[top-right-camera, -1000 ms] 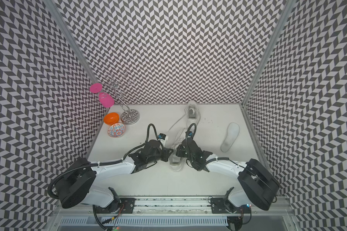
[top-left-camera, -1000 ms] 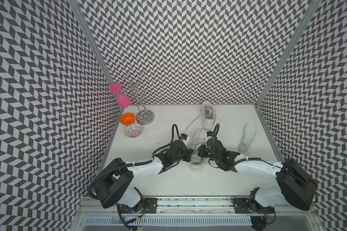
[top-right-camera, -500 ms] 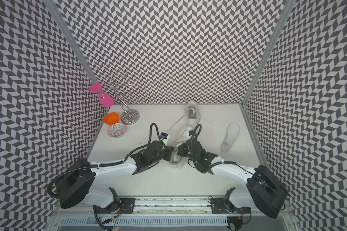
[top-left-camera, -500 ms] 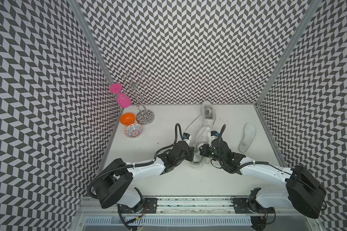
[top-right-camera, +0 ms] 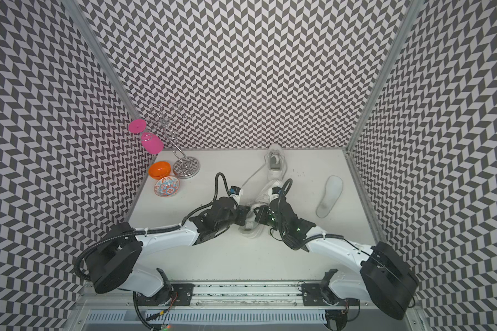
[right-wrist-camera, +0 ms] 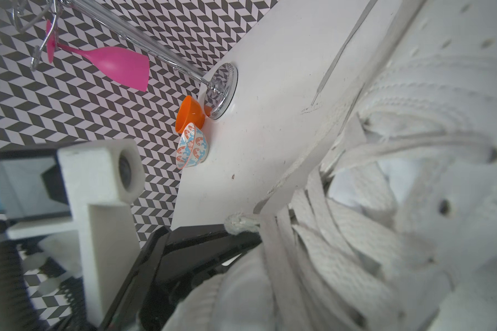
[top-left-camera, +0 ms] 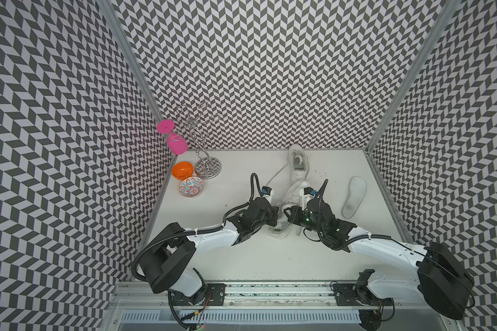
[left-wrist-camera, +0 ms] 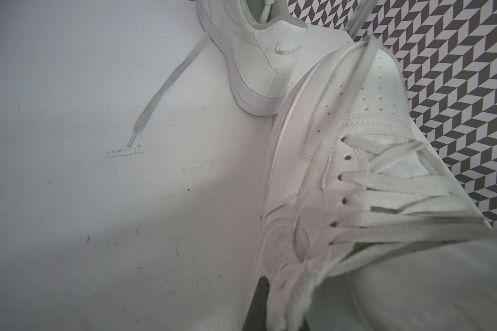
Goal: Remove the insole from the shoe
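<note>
Bracing the shoe [top-left-camera: 289, 197] open looks to be the step in hand. We have the left gripper [top-left-camera: 276, 215] pinched shut on its crumpled collar edge and the right gripper [top-left-camera: 288, 215] closed tight opposite, on what we cannot tell. The white, loosely laced shoe lies mid-table between them, toe near the second shoe [top-left-camera: 298, 162], with its insole hidden. Next, we judge, one gripper must let go and reach inside. A loose insole [top-left-camera: 353, 197] lies well apart.
</note>
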Available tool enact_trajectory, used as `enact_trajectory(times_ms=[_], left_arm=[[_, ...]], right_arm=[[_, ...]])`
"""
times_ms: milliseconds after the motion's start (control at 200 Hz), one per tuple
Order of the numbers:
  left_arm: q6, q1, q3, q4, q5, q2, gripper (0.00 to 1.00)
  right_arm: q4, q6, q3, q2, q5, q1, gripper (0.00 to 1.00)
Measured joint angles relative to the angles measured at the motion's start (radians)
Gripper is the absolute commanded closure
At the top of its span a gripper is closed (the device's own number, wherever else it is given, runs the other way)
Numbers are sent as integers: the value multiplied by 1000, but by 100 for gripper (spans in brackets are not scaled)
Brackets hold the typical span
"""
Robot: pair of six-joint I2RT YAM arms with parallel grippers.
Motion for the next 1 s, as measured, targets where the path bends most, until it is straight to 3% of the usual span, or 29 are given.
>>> enact_trajectory(times_ms=[380,676,1001], left_arm=[[-1,2,22,-23,-8,-3,100],[-36,73,65,-141,-134,63,100],[-44,105,102,-207,-167,66,100]], right_arm=[[-6,-20,0,-35,-37,-39,100],[57,-53,14,-46,-83,-13,100],[42,-120,33,-87,-64,4,100]])
